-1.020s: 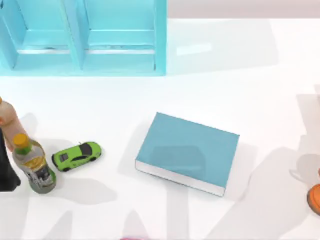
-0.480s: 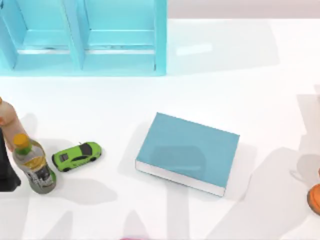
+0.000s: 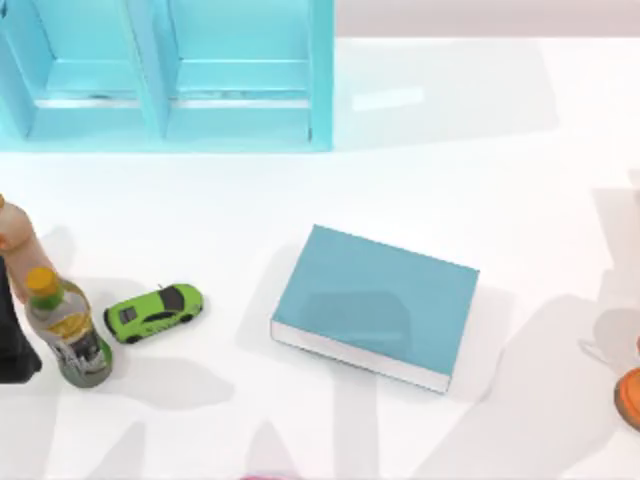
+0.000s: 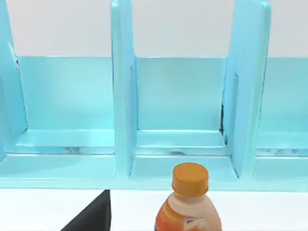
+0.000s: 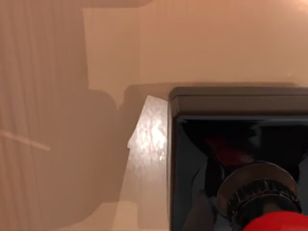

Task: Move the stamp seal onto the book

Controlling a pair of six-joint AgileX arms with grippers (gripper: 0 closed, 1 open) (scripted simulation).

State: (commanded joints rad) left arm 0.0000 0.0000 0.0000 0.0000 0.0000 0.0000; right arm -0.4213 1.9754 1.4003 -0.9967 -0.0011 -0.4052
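The stamp seal (image 5: 240, 144) shows close up in the right wrist view, with a black square base, a metal collar and a glossy red knob (image 5: 279, 224) on a pale surface. The teal-blue book (image 3: 375, 305) lies flat in the middle of the table in the top view, white page edges toward the front, with nothing on its cover. A faint shadow lies across that cover.
A tall light-blue shelf unit (image 3: 165, 75) stands at the back left. A green toy car (image 3: 154, 311), a yellow-capped bottle (image 3: 68, 335) and an orange-capped bottle (image 4: 188, 202) stand at the left. An orange round thing (image 3: 630, 395) sits at the right edge.
The faint shadow on the book's cover has shifted slightly. The book, the car and the bottles have not moved.
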